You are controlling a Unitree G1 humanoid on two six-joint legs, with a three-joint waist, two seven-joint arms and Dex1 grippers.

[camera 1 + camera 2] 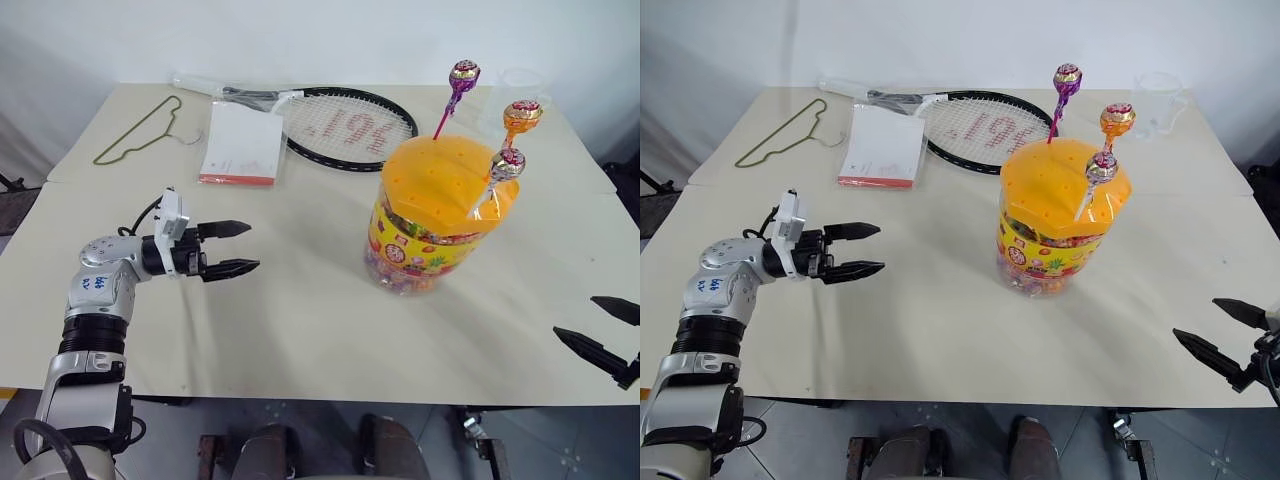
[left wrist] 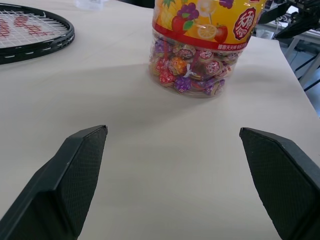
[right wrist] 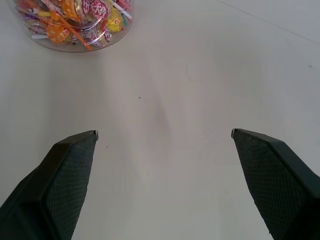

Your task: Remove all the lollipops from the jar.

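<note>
Since the lollipops [image 1: 508, 163] are light with slippery foil heads, pinch their thin stiff sticks above the jar [image 1: 436, 215] lid; left gripper [image 1: 240, 249] and right gripper [image 1: 608, 328] both gape empty.

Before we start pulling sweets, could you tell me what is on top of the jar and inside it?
Three lollipops stand in holes of the jar's orange lid. Wrapped candies show through the clear wall at the bottom; the label band hides what is higher up.

Left hand [image 1: 240, 248] raised level, fingers spread, empty, right hand [image 1: 1232, 340] low at the side, fingers spread, empty
</note>
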